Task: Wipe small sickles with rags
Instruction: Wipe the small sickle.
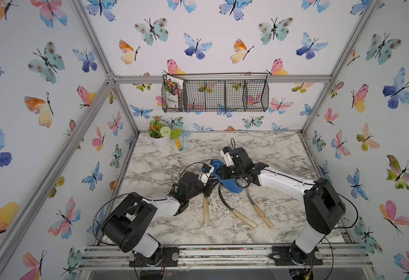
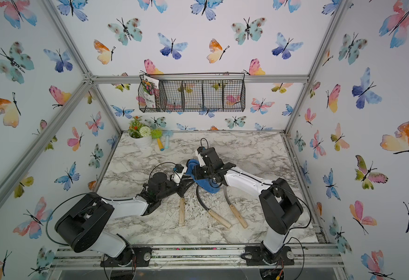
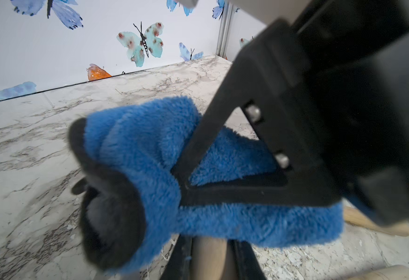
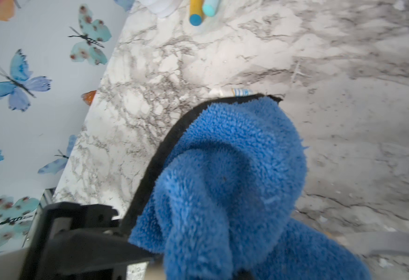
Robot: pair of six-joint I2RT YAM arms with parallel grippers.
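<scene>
I see L gripper (image 1: 208, 192) clamped on handle of one small sickle (image 1: 206, 213), R gripper (image 3: 183, 184) pinching blue terry rag (image 4: 235, 169), mid desk (image 1: 283, 155).

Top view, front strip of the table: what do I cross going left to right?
Left arm → left sickle handle → middle sickle handle → right sickle handle → right arm.
</scene>
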